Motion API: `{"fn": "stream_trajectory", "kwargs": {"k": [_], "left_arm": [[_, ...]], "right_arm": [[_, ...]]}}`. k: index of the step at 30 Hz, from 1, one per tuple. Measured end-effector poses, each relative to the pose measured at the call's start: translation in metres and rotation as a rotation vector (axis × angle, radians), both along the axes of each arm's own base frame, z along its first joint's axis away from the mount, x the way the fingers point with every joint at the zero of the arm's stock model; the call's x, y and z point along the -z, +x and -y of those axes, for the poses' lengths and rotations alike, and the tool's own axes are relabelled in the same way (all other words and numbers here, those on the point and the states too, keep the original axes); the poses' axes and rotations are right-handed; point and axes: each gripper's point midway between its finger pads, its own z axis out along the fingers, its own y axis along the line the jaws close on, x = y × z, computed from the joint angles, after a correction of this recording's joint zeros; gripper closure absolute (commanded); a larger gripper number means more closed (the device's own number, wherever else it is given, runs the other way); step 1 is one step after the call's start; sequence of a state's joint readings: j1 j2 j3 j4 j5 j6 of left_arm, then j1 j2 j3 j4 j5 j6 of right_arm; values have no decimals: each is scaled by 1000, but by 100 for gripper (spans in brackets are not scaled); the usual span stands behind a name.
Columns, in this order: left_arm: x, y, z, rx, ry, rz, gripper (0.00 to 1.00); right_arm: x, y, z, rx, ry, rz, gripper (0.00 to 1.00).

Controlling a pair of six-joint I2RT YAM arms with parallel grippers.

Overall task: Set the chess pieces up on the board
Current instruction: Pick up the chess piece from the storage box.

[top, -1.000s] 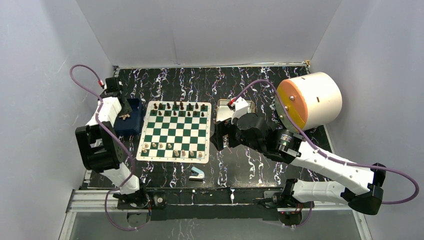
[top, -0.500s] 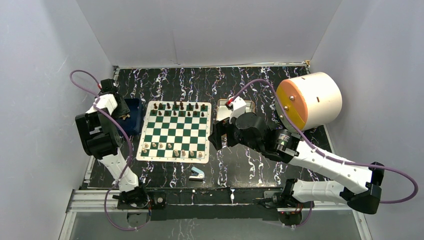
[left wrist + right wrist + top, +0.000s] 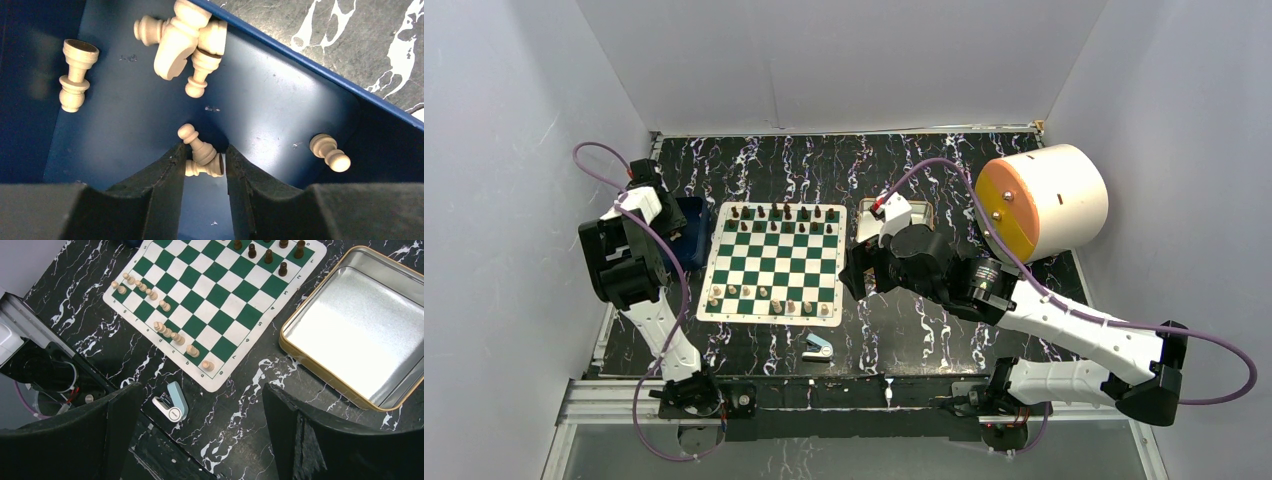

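Observation:
My left gripper (image 3: 204, 150) is down inside the dark blue tray (image 3: 280, 100). Its fingertips are closing around a pale pawn (image 3: 205, 169) that lies crosswise between them. A second pale pawn (image 3: 199, 145) leans on top of it. More pale chess pieces lie loose in the tray: a heap (image 3: 182, 35), one at the left (image 3: 75, 75) and one at the right (image 3: 330, 152). The board (image 3: 774, 262) carries dark pieces (image 3: 784, 213) along its far rows and pale pieces (image 3: 769, 300) along its near rows. My right gripper (image 3: 200, 430) hangs open and empty over the table, right of the board.
A silver tin (image 3: 360, 325) with a gold rim stands empty to the right of the board. A small blue-and-white stapler-like object (image 3: 172, 402) lies near the board's front edge. A large white cylinder with an orange face (image 3: 1044, 200) stands at the back right.
The left arm has lowered its gripper, with its wrist staying over the blue tray. The right arm has hardly moved.

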State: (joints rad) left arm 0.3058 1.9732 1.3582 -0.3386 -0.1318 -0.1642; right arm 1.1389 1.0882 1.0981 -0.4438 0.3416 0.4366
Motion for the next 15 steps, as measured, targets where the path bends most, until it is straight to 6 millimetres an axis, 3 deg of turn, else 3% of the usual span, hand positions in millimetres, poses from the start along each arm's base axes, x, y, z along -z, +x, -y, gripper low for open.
{"fn": "stream_trajectory", "kwargs": {"k": [10, 15], "left_arm": [[1, -2, 2, -5, -11, -6, 73], [0, -4, 0, -48, -7, -10, 67]], "right_arm": [[8, 2, -4, -14, -32, 3, 1], [9, 2, -4, -14, -33, 3, 1]]}}
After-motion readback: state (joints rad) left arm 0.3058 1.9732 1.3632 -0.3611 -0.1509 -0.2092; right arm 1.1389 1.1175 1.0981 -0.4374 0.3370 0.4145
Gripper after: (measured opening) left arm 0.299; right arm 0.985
